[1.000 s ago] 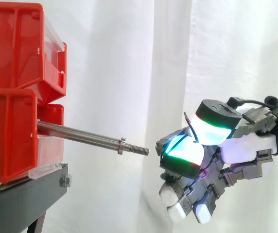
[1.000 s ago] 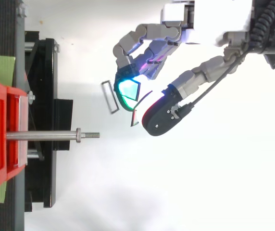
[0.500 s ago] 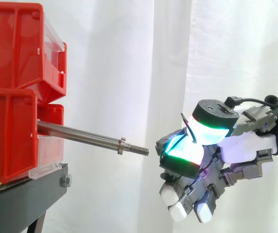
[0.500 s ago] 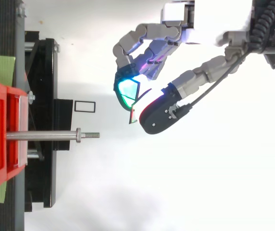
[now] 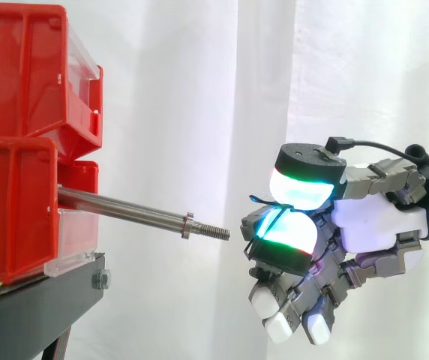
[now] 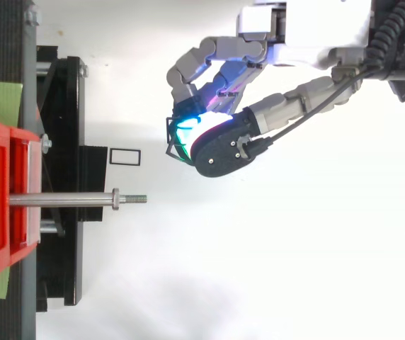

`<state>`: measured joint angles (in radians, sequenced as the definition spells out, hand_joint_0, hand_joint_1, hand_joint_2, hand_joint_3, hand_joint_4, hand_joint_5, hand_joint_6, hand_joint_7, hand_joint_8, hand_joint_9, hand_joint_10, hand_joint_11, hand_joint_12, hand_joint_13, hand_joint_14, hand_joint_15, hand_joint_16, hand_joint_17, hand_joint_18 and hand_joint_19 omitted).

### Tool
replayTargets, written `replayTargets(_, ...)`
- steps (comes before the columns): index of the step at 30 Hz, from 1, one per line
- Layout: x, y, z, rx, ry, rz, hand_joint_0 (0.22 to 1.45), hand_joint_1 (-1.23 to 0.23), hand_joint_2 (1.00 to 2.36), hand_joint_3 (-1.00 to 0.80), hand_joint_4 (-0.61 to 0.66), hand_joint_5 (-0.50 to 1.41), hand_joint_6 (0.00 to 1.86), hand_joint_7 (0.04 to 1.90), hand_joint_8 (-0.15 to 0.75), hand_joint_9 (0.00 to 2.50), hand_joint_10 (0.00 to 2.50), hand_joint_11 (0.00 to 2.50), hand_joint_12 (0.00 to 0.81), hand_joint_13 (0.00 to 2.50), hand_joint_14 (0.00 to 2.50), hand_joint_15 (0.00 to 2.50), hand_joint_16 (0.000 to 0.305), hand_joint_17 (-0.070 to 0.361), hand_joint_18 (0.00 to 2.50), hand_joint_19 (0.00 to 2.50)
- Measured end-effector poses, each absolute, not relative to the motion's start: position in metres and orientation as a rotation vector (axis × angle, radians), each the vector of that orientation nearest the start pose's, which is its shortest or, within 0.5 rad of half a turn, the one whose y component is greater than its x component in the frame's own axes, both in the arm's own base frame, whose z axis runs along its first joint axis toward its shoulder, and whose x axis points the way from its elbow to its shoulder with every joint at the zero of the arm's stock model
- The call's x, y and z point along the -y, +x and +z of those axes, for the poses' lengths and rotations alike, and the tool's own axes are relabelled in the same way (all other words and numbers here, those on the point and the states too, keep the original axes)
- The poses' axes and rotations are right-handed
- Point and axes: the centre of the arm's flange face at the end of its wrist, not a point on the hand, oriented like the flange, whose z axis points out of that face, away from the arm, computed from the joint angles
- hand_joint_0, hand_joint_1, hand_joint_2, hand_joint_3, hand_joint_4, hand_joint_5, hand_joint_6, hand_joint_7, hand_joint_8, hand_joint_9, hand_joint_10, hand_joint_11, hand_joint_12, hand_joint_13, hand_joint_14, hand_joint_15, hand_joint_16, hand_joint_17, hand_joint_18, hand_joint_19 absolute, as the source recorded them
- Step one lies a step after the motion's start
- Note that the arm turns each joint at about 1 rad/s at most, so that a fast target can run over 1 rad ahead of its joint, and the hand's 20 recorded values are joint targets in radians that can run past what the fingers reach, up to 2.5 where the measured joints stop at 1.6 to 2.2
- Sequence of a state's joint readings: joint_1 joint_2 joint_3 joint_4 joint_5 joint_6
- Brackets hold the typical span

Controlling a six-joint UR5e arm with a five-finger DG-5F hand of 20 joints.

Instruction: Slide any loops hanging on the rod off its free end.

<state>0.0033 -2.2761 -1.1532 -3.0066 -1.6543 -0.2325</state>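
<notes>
Steel rod [image 5: 124, 206] sticks out of the lower of two stacked red bins [image 5: 12, 187] and slopes slightly down to the right. It ends in a collar nut [image 5: 187, 225] and a threaded free tip [image 5: 216, 232]. The bins sit on a black stand [image 5: 34, 315] before a white curtain [image 5: 199, 112].

Hand [image 5: 376, 225] hangs level with the rod tip, just clear of it to the right; in the top view it sits off to one side of the rod's line. Thumb pad [image 5: 301, 187] is pressed down on a fingertip pad [image 5: 286, 232], pinching a thin black wire loop [image 6: 168, 138] between them. The other fingers curl below.

A second, rectangular loop [image 6: 124, 149] lies flat on the white floor beside the stand, apart from both rod and hand.
</notes>
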Motion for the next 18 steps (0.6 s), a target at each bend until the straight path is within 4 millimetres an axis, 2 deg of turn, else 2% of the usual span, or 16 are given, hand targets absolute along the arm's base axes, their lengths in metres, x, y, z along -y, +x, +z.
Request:
replayTargets(8, 0.1225, 0.7347, 0.2615, -1.489, 1.089, 1.043, 0.56, -0.64, 1.03, -0.09, 0.1, -0.2, 0.81, 1.33, 0.291, 0.79, 0.01, 0.25, 0.269, 0.8, 0.0, 0.12, 0.05, 0.112, 0.82, 0.39)
replayTargets(14, 0.1225, 0.7346, 0.2615, -1.489, 1.089, 1.043, 0.59, -0.7, 1.02, -0.23, 0.15, -0.21, 0.8, 1.31, 0.275, 0.76, 0.01, 0.25, 0.26, 0.78, 0.0, 0.12, 0.048, 0.109, 0.8, 0.37)
replayTargets(18, 0.1225, 0.7345, 0.2616, -1.489, 1.09, 1.043, 0.59, -0.71, 1.02, -0.26, 0.14, -0.22, 0.8, 1.29, 0.273, 0.76, 0.01, 0.25, 0.26, 0.78, 0.0, 0.12, 0.048, 0.109, 0.8, 0.36)
